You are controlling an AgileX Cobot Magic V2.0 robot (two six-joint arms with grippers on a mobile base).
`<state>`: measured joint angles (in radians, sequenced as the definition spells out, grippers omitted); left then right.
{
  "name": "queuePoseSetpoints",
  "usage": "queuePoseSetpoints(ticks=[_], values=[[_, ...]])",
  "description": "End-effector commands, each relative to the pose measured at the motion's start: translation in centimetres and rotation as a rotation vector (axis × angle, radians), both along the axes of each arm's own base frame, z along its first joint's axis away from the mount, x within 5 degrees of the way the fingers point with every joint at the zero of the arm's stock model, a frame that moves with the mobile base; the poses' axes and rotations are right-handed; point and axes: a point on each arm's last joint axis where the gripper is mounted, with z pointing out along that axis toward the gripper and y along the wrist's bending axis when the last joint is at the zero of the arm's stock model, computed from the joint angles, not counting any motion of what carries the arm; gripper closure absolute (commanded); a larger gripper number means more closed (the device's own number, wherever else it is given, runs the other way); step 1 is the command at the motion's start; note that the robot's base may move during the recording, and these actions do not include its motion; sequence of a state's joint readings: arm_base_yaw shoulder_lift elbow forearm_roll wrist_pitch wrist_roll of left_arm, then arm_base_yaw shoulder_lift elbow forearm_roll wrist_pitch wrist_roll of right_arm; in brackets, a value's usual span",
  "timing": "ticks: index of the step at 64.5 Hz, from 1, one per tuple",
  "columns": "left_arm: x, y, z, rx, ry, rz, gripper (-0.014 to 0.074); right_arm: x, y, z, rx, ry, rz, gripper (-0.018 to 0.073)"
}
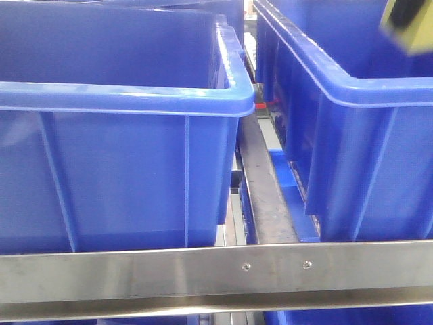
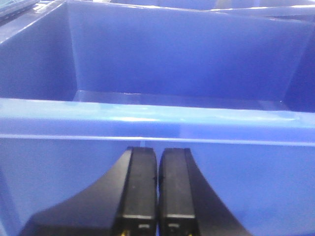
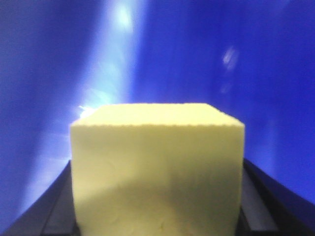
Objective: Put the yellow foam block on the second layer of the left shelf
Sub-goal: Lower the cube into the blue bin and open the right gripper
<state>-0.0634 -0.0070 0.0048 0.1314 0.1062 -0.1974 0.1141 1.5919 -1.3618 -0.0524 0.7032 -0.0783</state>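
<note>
Over a blue bin (image 3: 275, 73), right jaws clamp the yellow foam block (image 3: 157, 172); left jaws are pressed together.

— What sort of place was it?
— A storeroom or warehouse, it seemed: big blue plastic bins (image 1: 128, 169) stood side by side on metal racking.
— And the racking?
— A steel rail (image 1: 216, 271) with screws ran along the shelf's front edge.
</note>
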Motion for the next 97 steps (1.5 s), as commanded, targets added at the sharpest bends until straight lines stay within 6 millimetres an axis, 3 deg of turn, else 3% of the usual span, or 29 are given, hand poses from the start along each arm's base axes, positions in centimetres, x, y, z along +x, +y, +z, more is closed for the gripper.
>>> queuePoseSetpoints(ticks=[1, 19, 39, 46, 59, 69, 80, 88, 97], values=[[0.0, -0.1, -0.1, -0.015, -0.068, -0.009, 0.0460, 1.2, -0.3, 1.4, -0.003, -0.106, -0.004, 0.0253], [0.0, -0.1, -0.1, -0.015, -0.068, -0.009, 0.0460, 4.4, -0.8, -4.4, -0.014, 0.009, -0.024, 0.0253], [0.0, -0.1, -0.1, -0.015, -0.068, -0.009, 0.0460, 5.6, -1.0, -6.9, -0.013, 0.043, -0.029, 0.0252], [0.0, -0.1, -0.1, -0.015, -0.068, -0.009, 0.0460, 5.6, -0.9, -6.9, -0.007, 0.042, -0.031, 0.0212], [0.0, -0.1, -0.1, -0.015, -0.068, -0.009, 0.0460, 5.6, -0.8, -6.8, 0.015, 0.036, -0.038, -0.0085], [0.0, -0.1, -0.1, -0.015, -0.068, -0.009, 0.0460, 5.4, -0.8, -6.0, 0.026, 0.019, -0.041, -0.0064], [0.0, -0.1, -0.1, -0.015, -0.068, -0.009, 0.0460, 4.0, -0.8, -3.6, 0.045, -0.027, -0.044, -0.0064], [0.0, -0.1, -0.1, -0.015, -0.068, -0.009, 0.0460, 1.4, -1.0, -1.4, 0.063, -0.096, -0.046, -0.0064], [0.0, -0.1, -0.1, -0.015, -0.068, -0.009, 0.0460, -2.8, -1.3, 0.1, 0.080, -0.183, -0.046, -0.0062]])
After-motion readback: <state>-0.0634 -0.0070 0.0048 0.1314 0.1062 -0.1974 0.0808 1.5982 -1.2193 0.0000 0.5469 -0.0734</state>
